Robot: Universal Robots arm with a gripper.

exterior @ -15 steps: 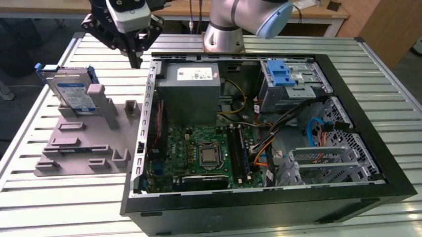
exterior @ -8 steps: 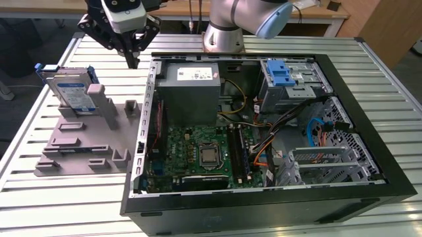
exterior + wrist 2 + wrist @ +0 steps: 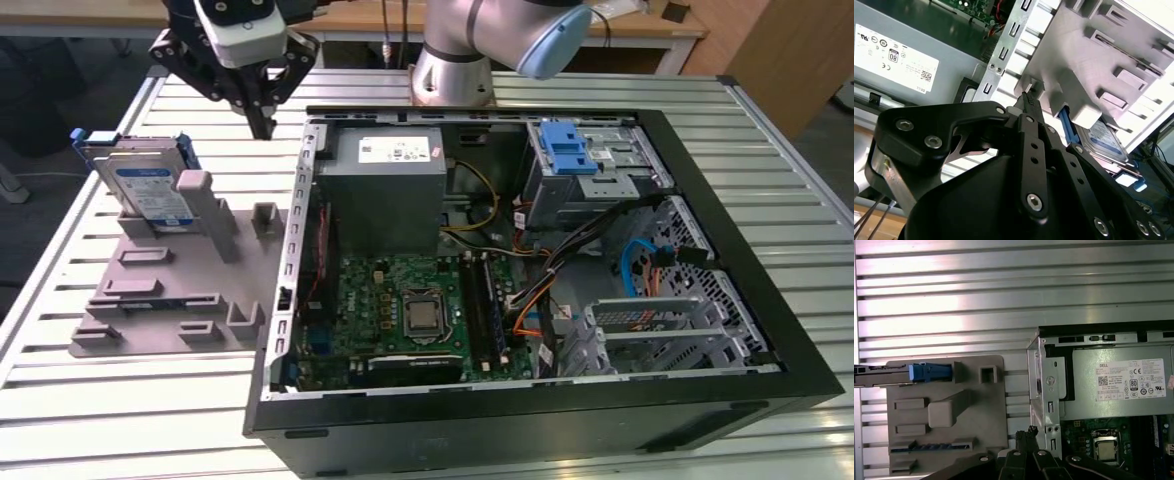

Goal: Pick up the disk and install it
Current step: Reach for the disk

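Gripper (image 3: 262,122) hung empty, fingers together, off the disk (image 3: 144,188) toward the exterior view's right — going in shut, I risked toppling it.

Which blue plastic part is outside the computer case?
The carrier framing the disk, standing on edge in the grey holder; the blue latch strip and blue cable sit inside the case.

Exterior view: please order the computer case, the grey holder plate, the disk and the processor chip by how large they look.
1. computer case
2. grey holder plate
3. disk, standing upright at the plate's far end
4. processor chip, clearly the smallest
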